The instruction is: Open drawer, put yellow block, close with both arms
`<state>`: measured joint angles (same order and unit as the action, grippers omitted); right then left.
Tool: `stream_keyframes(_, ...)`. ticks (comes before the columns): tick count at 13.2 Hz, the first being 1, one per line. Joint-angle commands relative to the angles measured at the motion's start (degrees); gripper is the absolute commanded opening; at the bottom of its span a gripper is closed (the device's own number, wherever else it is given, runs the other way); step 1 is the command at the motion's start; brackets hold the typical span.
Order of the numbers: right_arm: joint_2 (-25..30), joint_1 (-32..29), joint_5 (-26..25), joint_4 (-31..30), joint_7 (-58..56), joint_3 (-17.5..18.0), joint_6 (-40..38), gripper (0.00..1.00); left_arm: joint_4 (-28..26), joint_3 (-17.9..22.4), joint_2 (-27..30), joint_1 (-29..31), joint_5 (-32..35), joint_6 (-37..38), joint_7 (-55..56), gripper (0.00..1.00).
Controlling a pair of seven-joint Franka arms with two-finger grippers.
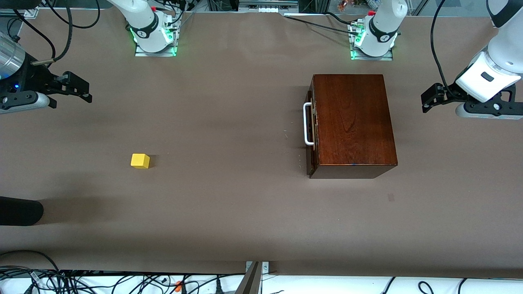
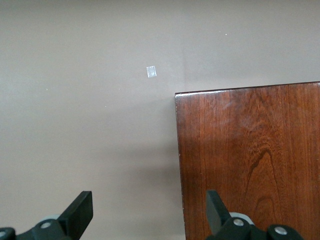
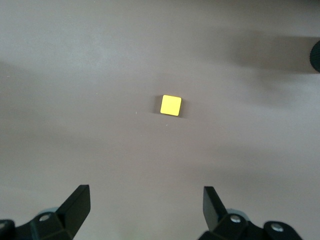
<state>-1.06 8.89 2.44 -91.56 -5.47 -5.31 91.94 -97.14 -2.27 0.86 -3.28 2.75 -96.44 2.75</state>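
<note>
No step is begun: the drawer [image 1: 310,130] sits shut in the wooden box [image 1: 351,122], and the yellow block [image 1: 140,161] lies well apart, toward the right arm's end. The left gripper [image 1: 429,100] and right gripper [image 1: 83,92] hover spread and empty (both waiting). Next, a gripper must hook the white handle [image 1: 307,124].

A robotics lab: two white arm bases [image 1: 153,34] bolted to a brown paper-covered surface [image 1: 229,212], green status lights glowing, loose black cables [image 1: 81,279] tangled along its edges
</note>
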Motion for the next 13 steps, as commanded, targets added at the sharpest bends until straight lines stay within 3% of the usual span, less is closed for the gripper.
stream_keyframes(1,-0.17,-0.11,-0.51,1.12,-0.68,0.03,-1.24,1.0,2.04,-0.1,-0.95,0.03,0.42,1.52,-0.11,1.0)
stream_keyframes(13,-0.26,0.07,-0.59,1.12,-0.16,0.56,-1.06,1.0,2.04,-0.1,-0.86,0.03,0.33,2.58,-0.11,1.0)
